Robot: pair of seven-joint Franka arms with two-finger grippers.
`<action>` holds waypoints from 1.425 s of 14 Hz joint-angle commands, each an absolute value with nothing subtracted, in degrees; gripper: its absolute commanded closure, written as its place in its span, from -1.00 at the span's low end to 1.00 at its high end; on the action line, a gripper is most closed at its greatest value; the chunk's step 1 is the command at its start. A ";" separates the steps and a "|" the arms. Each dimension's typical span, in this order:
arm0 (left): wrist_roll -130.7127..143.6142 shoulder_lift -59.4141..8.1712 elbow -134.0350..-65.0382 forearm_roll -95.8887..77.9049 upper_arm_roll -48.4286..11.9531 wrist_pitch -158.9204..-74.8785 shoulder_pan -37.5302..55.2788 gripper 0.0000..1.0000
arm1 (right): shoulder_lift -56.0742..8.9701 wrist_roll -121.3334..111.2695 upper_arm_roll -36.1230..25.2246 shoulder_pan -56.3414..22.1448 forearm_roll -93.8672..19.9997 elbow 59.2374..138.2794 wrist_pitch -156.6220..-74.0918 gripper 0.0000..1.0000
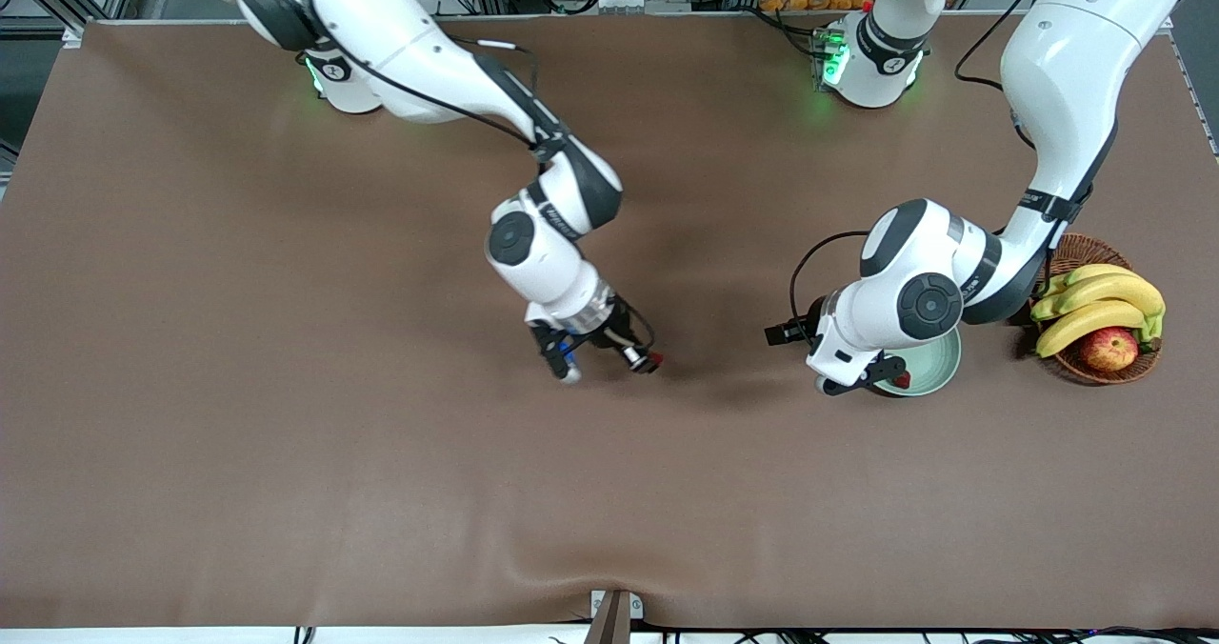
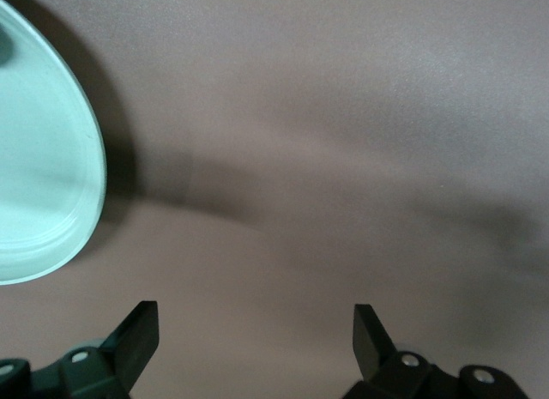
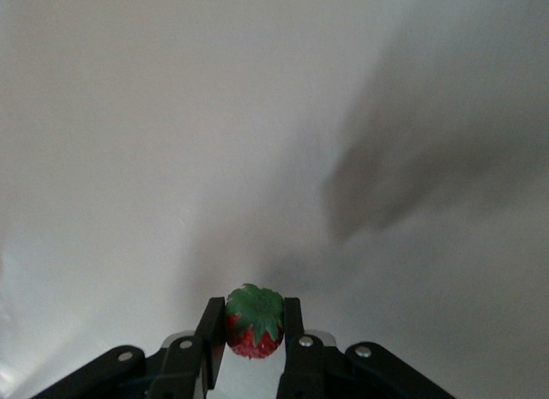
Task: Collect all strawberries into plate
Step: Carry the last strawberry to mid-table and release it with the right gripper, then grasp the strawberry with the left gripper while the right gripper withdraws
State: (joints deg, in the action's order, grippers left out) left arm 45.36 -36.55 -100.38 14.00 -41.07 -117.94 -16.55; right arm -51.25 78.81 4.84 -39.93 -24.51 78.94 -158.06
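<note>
My right gripper (image 1: 646,362) hangs well above the bare brown table near its middle, shut on a small red strawberry (image 3: 254,323) with a green leafy cap; the berry shows as a red tip (image 1: 656,359) in the front view. The pale mint-green plate (image 1: 938,363) lies toward the left arm's end of the table. My left gripper (image 1: 865,382) hovers over bare table beside the plate, open and empty (image 2: 256,330), with the plate's rim (image 2: 81,202) off to one side. A second red strawberry (image 1: 903,378) shows on the plate, partly hidden by the left hand.
A brown wicker basket (image 1: 1138,363) with bananas (image 1: 1095,306) and a red-yellow apple (image 1: 1109,348) stands beside the plate at the left arm's end. A small bracket (image 1: 614,611) sits at the table's edge nearest the front camera.
</note>
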 commanded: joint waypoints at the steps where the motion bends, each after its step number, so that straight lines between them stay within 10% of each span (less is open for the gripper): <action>1: 46.41 -37.00 -100.28 15.20 -41.22 -118.39 -16.35 -1.00 | -55.45 81.20 4.22 -43.23 -26.19 73.74 -159.69 0.69; 2: 46.93 -37.00 -100.37 15.12 -41.22 -118.39 -15.91 -1.00 | -55.46 82.43 4.22 -44.11 -26.19 73.74 -160.39 0.22; 3: 48.67 -37.00 -100.37 15.20 -41.22 -118.39 -15.56 -1.00 | -55.46 83.83 4.22 -44.47 -26.19 73.74 -160.31 -0.80; 4: 49.82 -37.09 -100.37 15.29 -41.22 -118.48 -15.47 -1.00 | -55.46 84.20 4.13 -44.99 -25.76 73.83 -160.31 -1.00; 8: 50.18 -37.96 -100.46 16.70 -41.22 -119.44 -15.12 -1.00 | -53.10 83.41 2.64 -43.60 -25.05 74.88 -158.13 -1.00; 20: 53.97 -44.82 -89.12 25.65 -32.19 -128.14 4.80 -1.00 | -38.77 61.20 2.72 -19.44 -24.61 74.88 -117.19 -1.00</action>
